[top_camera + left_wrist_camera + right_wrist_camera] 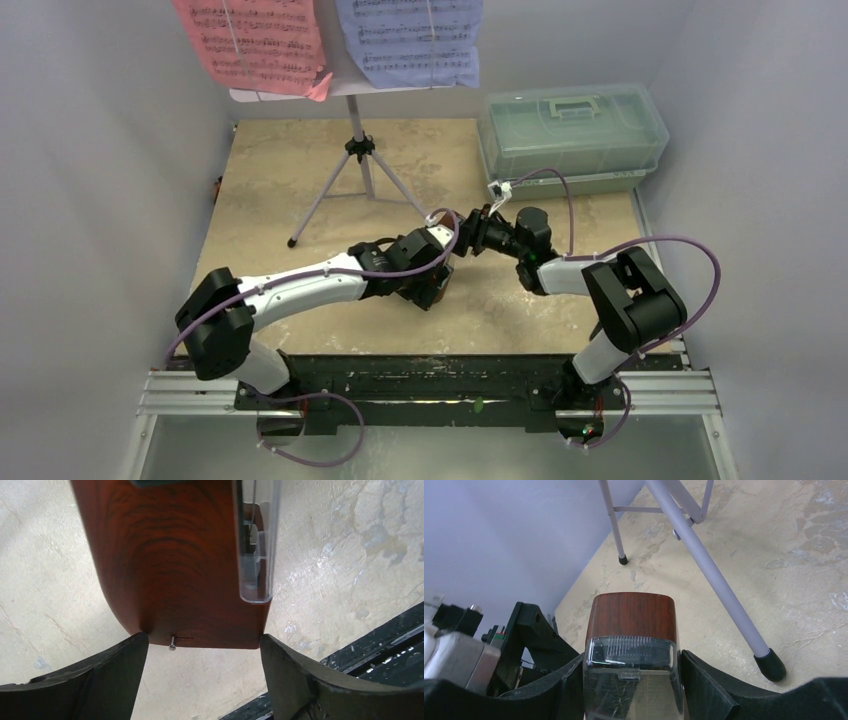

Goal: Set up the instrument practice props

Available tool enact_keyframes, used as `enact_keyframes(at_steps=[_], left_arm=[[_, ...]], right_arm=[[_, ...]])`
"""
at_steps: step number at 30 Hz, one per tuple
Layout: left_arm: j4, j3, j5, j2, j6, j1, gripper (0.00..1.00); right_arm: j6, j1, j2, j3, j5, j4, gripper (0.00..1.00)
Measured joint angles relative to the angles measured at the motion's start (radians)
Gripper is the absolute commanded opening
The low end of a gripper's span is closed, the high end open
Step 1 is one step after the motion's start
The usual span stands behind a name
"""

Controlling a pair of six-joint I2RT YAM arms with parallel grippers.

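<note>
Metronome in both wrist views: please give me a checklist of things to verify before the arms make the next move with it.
1. Right gripper clamps the metronome: ok.
2. Left gripper grips its wooden base firmly: cannot tell, contact unclear.
3. Music stand upright, feet on the table: ok.
4. Pink sheet and blue sheet on the stand: ok.
5. Nearest stand leg apart from the metronome: ok.

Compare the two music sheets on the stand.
The pink sheet sits on the left, the blue sheet on the right. The pink sheet's lower right corner is curled; the blue sheet's lower corners lie flat. Both carry printed notation and rest on the music stand.
</note>
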Motion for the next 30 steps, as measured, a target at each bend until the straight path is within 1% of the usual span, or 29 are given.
enact_keyframes(at_steps=[4,6,11,15,19,20,21,23,24,25,30], left_arm=[[-0.038,0.040,-0.044,0.037,0.009,-0.039,0.86],[-0.043,0.047,-0.064,0.048,0.008,-0.049,0.87],[-0.052,0.058,-0.091,0.063,-0.003,-0.059,0.76],[-0.095,0.100,-0.120,0.100,-0.037,-0.078,0.63],[-0.095,0.114,-0.150,0.122,-0.064,-0.092,0.53],[-0.092,0.115,-0.155,0.125,-0.068,-0.093,0.47],[-0.091,0.115,-0.160,0.127,-0.070,-0.095,0.37],[-0.090,0.115,-0.166,0.128,-0.076,-0.096,0.14],[-0.090,0.115,-0.166,0.128,-0.079,-0.097,0.04],[-0.090,0.115,-0.167,0.128,-0.080,-0.097,0.00],[-0.088,0.113,-0.171,0.124,-0.088,-0.099,0.00]], right_arm=[[-0.002,-0.001,0.000,0.006,-0.004,-0.011,0.00],[-0.002,-0.002,0.000,0.011,-0.004,-0.020,0.00],[-0.003,-0.002,0.000,0.021,-0.005,-0.038,0.00],[-0.013,-0.002,-0.003,0.028,-0.006,-0.058,0.00],[-0.044,-0.002,-0.021,0.037,0.003,-0.092,0.00],[-0.049,-0.002,-0.025,0.037,0.006,-0.097,0.00],[-0.055,-0.001,-0.030,0.037,0.007,-0.104,0.00],[-0.059,-0.001,-0.034,0.037,0.010,-0.113,0.00],[-0.060,-0.001,-0.036,0.037,0.011,-0.117,0.00],[-0.061,0.000,-0.037,0.037,0.011,-0.117,0.00],[-0.060,0.000,-0.038,0.037,0.015,-0.120,0.00]])
